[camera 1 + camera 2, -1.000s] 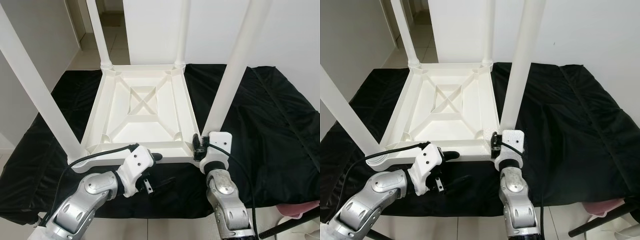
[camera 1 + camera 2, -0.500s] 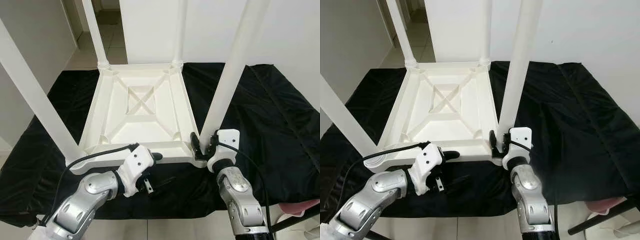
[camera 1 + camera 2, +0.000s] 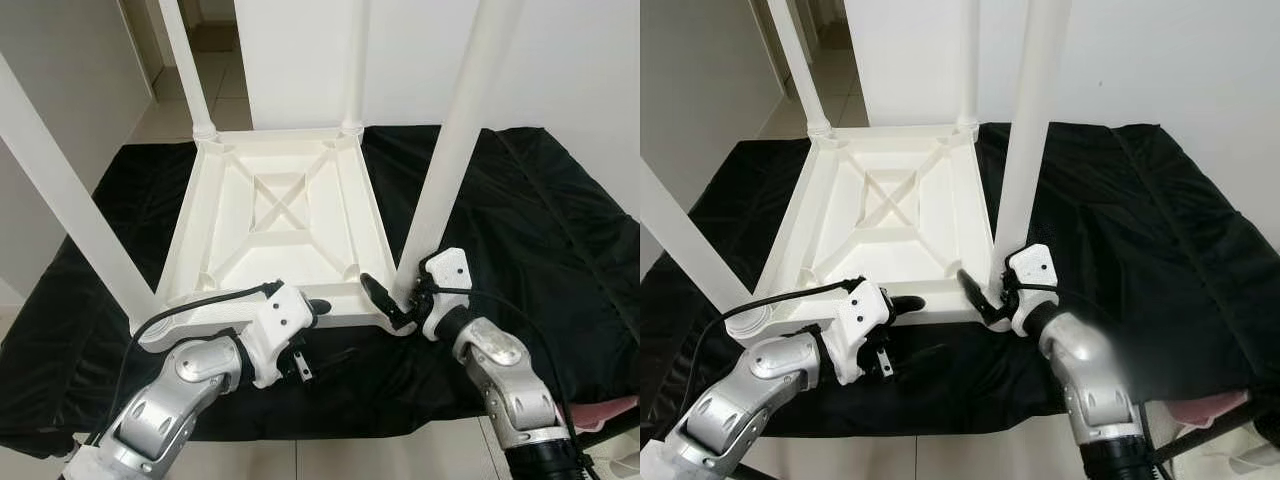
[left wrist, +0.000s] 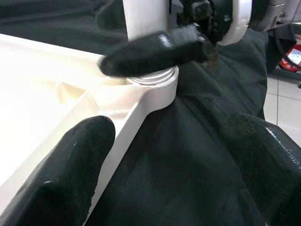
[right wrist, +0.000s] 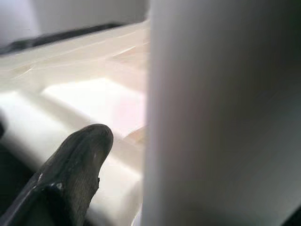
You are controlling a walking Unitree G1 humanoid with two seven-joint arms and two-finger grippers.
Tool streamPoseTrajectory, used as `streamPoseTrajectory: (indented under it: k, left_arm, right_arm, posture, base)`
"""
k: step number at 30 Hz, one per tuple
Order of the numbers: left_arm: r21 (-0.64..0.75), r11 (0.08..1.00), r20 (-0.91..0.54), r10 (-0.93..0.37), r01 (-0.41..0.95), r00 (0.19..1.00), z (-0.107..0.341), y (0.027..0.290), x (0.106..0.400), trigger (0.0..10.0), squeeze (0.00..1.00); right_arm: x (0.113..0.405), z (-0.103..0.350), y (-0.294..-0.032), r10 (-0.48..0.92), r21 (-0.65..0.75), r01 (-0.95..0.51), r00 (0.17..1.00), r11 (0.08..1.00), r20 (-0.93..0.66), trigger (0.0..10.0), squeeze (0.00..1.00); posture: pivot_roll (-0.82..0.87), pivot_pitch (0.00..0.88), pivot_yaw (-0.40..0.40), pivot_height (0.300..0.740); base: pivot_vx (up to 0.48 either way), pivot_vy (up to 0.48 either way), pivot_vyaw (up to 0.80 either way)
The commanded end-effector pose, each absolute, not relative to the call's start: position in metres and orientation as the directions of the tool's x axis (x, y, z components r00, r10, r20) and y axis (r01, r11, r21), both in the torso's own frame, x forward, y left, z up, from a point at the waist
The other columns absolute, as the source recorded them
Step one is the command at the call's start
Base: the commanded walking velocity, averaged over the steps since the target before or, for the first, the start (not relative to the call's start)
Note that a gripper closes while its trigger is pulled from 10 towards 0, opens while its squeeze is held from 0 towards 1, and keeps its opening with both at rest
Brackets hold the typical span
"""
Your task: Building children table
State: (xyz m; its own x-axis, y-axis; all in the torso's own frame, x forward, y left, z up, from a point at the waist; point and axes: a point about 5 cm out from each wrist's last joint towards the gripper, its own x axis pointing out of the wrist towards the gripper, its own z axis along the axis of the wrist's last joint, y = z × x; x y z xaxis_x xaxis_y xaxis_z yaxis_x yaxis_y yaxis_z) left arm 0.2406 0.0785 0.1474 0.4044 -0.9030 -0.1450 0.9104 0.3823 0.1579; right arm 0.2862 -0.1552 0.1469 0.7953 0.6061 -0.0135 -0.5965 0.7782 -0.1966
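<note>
A white children's table (image 3: 285, 225) lies upside down on a black cloth (image 3: 540, 230) that covers the work surface, its four white legs pointing up. The table sits toward the left half of the cloth, its near edge close to the cloth's near edge. The right gripper (image 3: 398, 300) is at the table's near right corner, its black fingers spread on either side of the base of the near right leg (image 3: 455, 150); one finger (image 3: 378, 296) lies against the inner side of the leg's collar, and the right wrist view shows the leg close up beside a fingertip (image 5: 77, 155), but whether the fingers actually press on the leg cannot be told. The left gripper (image 3: 318, 335) is at the middle of the table's near edge, fingers wide apart, one above the rim and one out over the cloth, holding nothing.
</note>
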Motion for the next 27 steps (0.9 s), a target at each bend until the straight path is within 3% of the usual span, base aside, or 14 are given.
streamPoseTrajectory:
  k: [1, 4, 5, 6, 14, 15, 22, 27]
  left_arm:
    - [0.155, 0.344, -0.172, -0.914, 0.926, 0.368, 0.144, 0.078, 0.239, 10.0, 0.0]
    - [0.155, 0.342, -0.17, -0.915, 0.927, 0.366, 0.144, 0.077, 0.239, 10.0, 0.0]
    - [0.155, 0.34, -0.17, -0.916, 0.928, 0.364, 0.144, 0.077, 0.238, 10.0, 0.0]
    - [0.155, 0.339, -0.171, -0.916, 0.928, 0.363, 0.144, 0.077, 0.238, 10.0, 0.0]
    - [0.156, 0.339, -0.17, -0.916, 0.928, 0.364, 0.144, 0.078, 0.236, 10.0, 0.0]
    - [0.156, 0.342, -0.173, -0.914, 0.927, 0.366, 0.144, 0.078, 0.236, 10.0, 0.0]
    - [0.152, 0.344, -0.175, -0.913, 0.927, 0.368, 0.143, 0.079, 0.235, 10.0, 0.0]
    - [0.148, 0.34, -0.176, -0.915, 0.929, 0.363, 0.142, 0.078, 0.233, 10.0, 0.0]
  right_arm:
    - [0.287, 0.144, -0.154, 0.646, -0.197, -0.638, 0.763, 0.744, -0.029, 8.4, 0.0]
    - [0.287, 0.142, -0.157, 0.658, -0.203, -0.652, 0.752, 0.731, -0.045, 8.4, 0.0]
    - [0.288, 0.141, -0.159, 0.657, -0.207, -0.652, 0.752, 0.73, -0.052, 1.2, 0.0]
    - [0.288, 0.14, -0.162, 0.657, -0.205, -0.652, 0.752, 0.73, -0.057, 0.0, 0.0]
    - [0.287, 0.134, -0.167, 0.638, -0.161, -0.636, 0.769, 0.755, -0.048, 0.0, 0.0]
    - [0.287, 0.135, -0.168, 0.62, -0.143, -0.618, 0.784, 0.773, -0.039, 10.0, 0.0]
    - [0.284, 0.132, -0.162, 0.555, -0.115, -0.555, 0.831, 0.824, -0.035, 10.0, 0.0]
    - [0.285, 0.13, -0.161, 0.388, -0.083, -0.39, 0.921, 0.917, -0.039, 10.0, 0.0]
  posture:
    - [-0.08, 0.023, 0.068, 0.74]
    - [-0.08, 0.023, 0.068, 0.74]
    - [-0.08, 0.018, 0.067, 0.74]
    - [-0.08, 0.018, 0.067, 0.74]
    - [-0.07, 0.025, 0.061, 0.74]
    - [-0.07, 0.025, 0.061, 0.74]
    - [-0.07, 0.026, 0.059, 0.74]
    - [-0.07, 0.022, 0.054, 0.74]
  base:
    - [0.0, 0.0, 0.0]
    - [0.0, 0.0, 0.0]
    - [0.0, 0.0, 0.0]
    - [0.0, 0.0, 0.0]
    - [0.0, 0.0, 0.0]
    - [0.0, 0.0, 0.0]
    - [0.0, 0.0, 0.0]
    - [0.0, 0.0, 0.0]
